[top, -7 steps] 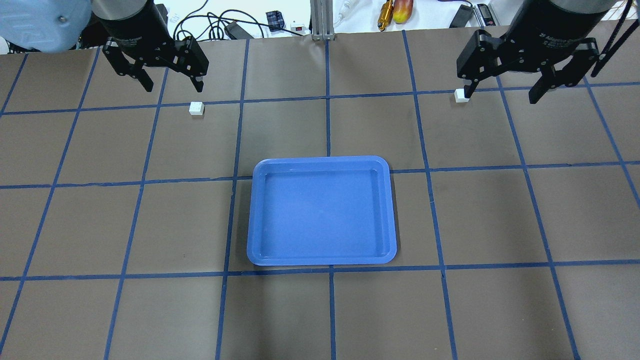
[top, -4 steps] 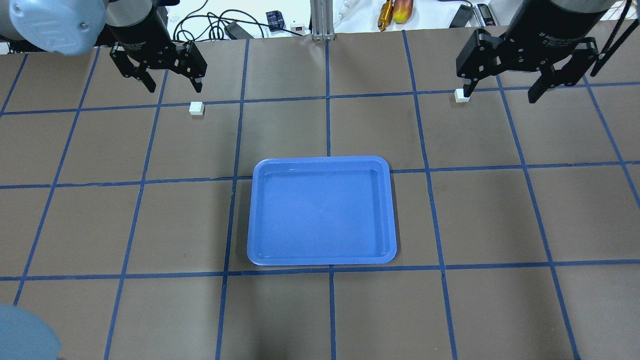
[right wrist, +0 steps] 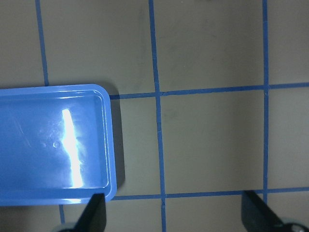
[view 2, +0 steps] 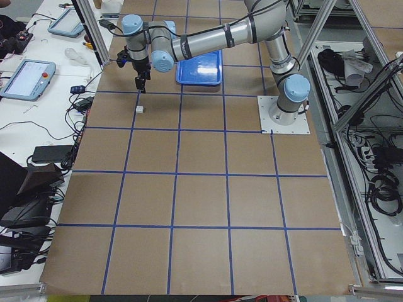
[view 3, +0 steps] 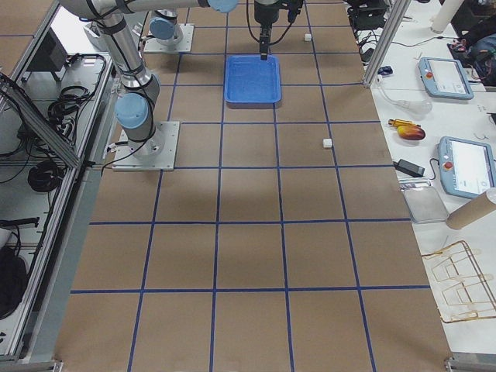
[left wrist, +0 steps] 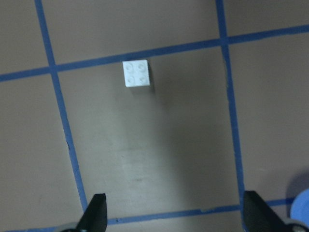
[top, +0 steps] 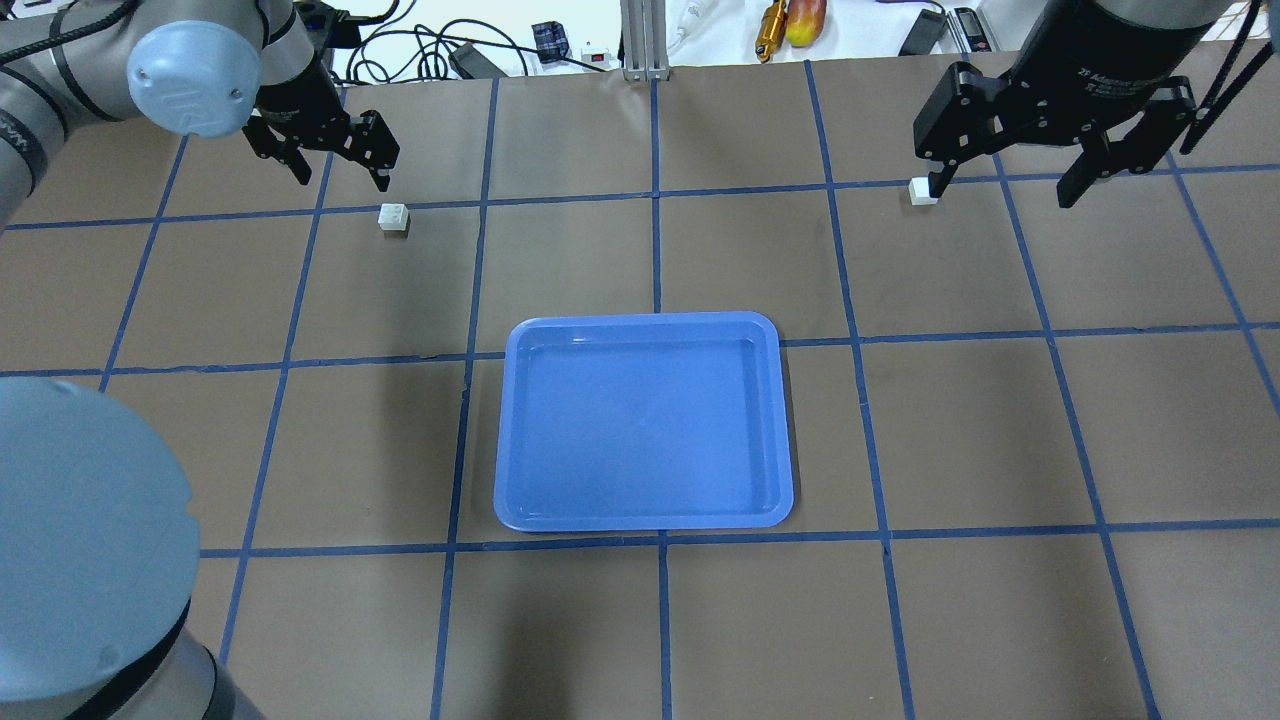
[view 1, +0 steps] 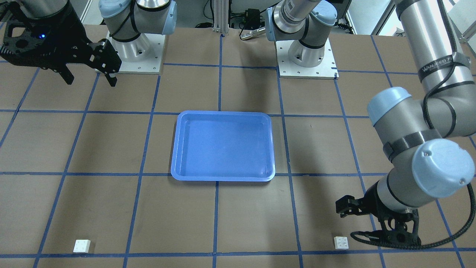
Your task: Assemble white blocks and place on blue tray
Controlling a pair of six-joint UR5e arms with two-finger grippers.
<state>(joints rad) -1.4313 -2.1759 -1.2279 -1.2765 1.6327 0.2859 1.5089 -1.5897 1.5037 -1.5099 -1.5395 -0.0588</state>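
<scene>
Silver arms point(view 1: 427, 41), pale-blue joint caps point(view 1: 442, 169), black pincers point(top: 342, 180) point(top: 1000, 195)

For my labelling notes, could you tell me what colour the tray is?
The tray is blue, clearest in the overhead view.

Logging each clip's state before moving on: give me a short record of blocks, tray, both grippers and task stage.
left-side white block: on the table, unheld, studs up
right-side white block: on the table, unheld
blue tray: empty
left gripper: open, near its block, not around it
right gripper: open, empty
stage: blocks not yet joined
</scene>
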